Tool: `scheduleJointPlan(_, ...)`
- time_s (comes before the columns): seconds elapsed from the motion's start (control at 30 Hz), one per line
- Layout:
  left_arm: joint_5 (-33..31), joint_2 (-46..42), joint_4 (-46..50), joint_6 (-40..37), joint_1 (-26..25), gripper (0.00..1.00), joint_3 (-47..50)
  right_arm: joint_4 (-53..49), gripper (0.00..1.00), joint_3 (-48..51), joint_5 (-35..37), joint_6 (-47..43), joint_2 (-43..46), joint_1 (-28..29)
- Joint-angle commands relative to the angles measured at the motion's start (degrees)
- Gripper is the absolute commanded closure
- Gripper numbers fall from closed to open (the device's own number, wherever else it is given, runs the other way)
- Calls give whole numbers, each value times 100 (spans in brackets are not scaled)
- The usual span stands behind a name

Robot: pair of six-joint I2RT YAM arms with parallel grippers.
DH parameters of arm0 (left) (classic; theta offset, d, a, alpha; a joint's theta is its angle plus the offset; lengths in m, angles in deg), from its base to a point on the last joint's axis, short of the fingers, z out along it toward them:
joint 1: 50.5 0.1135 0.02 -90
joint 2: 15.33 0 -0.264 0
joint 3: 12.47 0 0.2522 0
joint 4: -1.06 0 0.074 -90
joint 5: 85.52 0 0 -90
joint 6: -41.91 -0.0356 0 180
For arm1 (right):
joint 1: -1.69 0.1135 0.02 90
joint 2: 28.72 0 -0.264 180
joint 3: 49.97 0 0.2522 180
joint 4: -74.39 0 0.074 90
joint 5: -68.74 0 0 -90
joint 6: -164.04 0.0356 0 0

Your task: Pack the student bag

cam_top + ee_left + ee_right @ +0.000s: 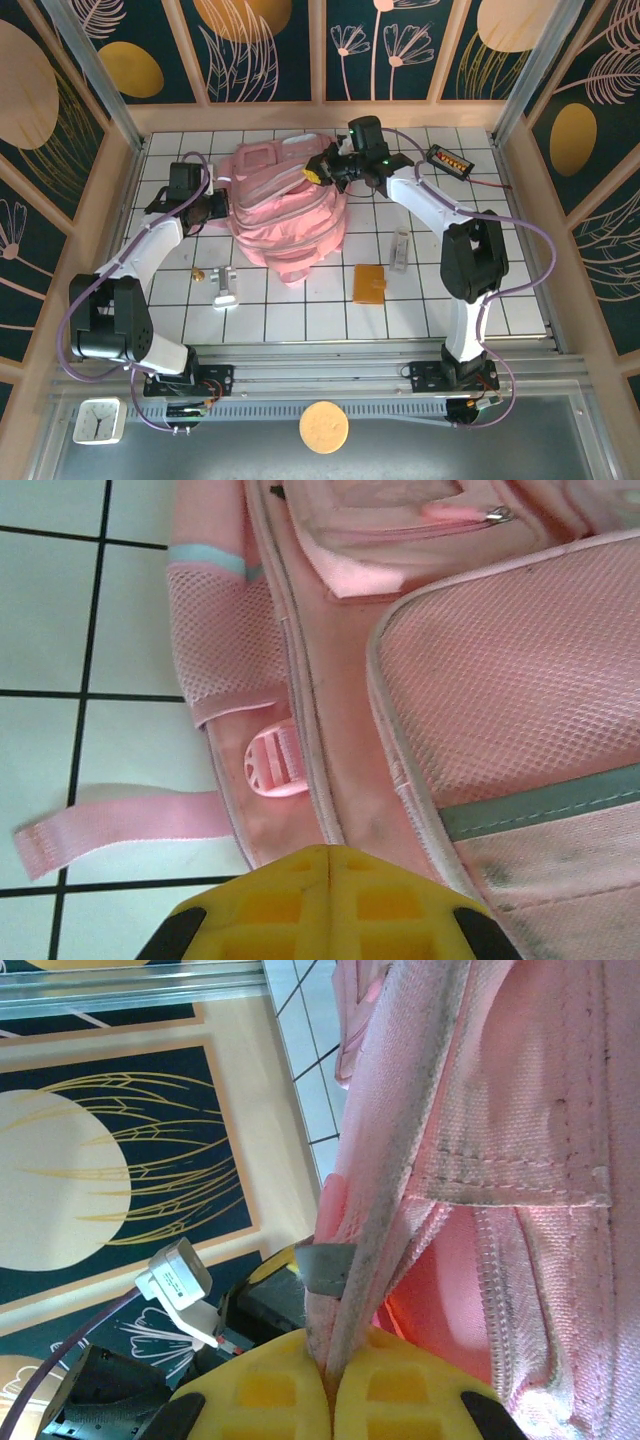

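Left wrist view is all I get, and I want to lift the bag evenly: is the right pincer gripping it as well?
Observer: Yes. The right pincer is shut on a fabric edge of the student bag.
Operator: Where on the bag?
Observer: On its far edge, towards the right side.
Operator: Any loose things beside it?
Observer: A flat orange item lies on the table, right of the bag.
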Motion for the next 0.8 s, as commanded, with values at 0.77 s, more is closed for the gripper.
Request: scheduleJointPlan(0.77, 1448, -336, 1517, 117, -897, 45, -925, 270, 100, -2039, -303, 86, -255, 582)
